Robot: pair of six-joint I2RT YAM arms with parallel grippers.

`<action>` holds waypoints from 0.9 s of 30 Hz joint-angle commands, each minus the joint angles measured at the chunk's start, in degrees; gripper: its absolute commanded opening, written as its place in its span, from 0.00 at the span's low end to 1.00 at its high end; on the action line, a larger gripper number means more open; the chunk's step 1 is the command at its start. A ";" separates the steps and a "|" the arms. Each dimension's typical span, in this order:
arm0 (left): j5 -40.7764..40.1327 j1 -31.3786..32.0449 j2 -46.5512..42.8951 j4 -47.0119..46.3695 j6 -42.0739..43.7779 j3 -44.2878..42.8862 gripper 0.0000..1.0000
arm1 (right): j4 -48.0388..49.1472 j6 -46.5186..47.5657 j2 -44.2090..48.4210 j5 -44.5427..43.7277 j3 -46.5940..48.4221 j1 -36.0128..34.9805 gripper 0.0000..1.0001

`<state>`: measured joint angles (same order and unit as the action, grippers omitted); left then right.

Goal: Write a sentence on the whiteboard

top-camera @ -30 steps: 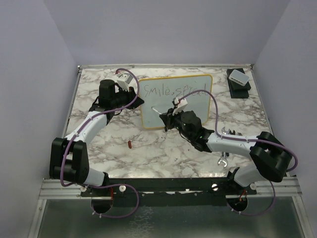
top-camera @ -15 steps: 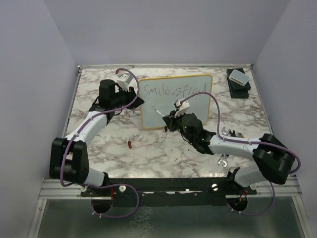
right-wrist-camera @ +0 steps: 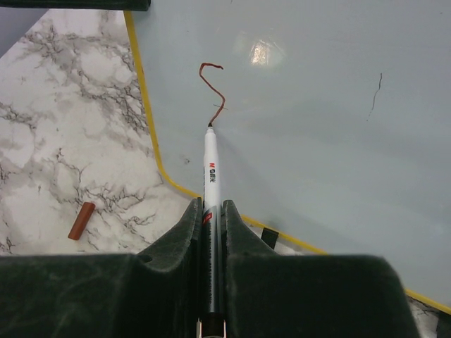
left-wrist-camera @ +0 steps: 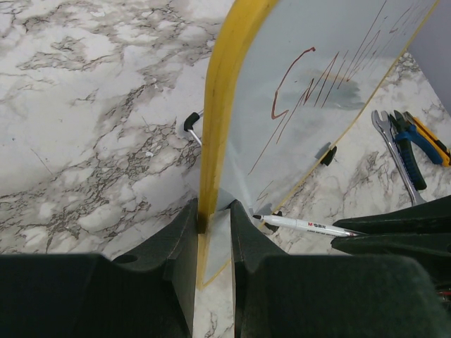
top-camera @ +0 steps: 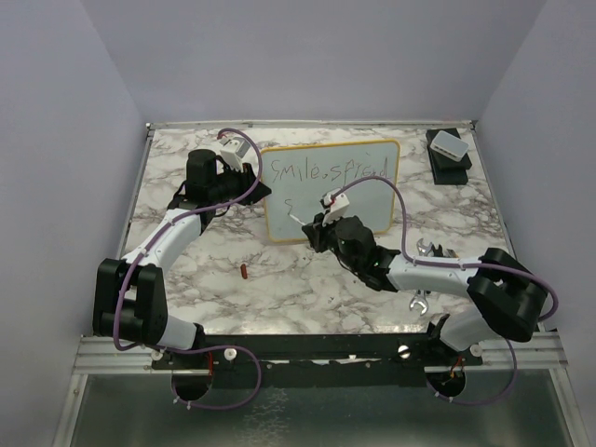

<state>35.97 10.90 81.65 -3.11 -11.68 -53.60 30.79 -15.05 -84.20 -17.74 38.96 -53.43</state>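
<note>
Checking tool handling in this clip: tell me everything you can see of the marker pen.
The marker is a slim white barrel with small red and black print and a fine dark tip, uncapped. The right pincer is shut on its rear half, so it points straight out from the wrist. Its tip touches the face of the whiteboard near the lower left corner, at the end of a reddish-brown S-shaped stroke. Nothing else touches it.

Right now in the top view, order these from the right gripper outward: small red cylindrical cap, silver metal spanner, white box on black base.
1. Small red cap, left of the right gripper.
2. Silver spanner, under the right forearm.
3. White box, far right corner.
</note>
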 commanded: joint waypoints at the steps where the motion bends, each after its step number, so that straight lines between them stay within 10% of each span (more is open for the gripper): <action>1: -0.99 0.89 -0.61 3.00 -0.14 -0.54 0.09 | 0.62 0.24 -1.52 -1.24 1.95 -0.67 0.01; 27: -1.07 1.11 -0.97 3.02 -0.14 -0.37 0.09 | -1.08 2.90 5.41 -9.30 0.00 -1.59 0.01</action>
<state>35.97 11.00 81.52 -2.83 -11.70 -53.60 30.55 -12.84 -78.11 -24.51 39.81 -54.68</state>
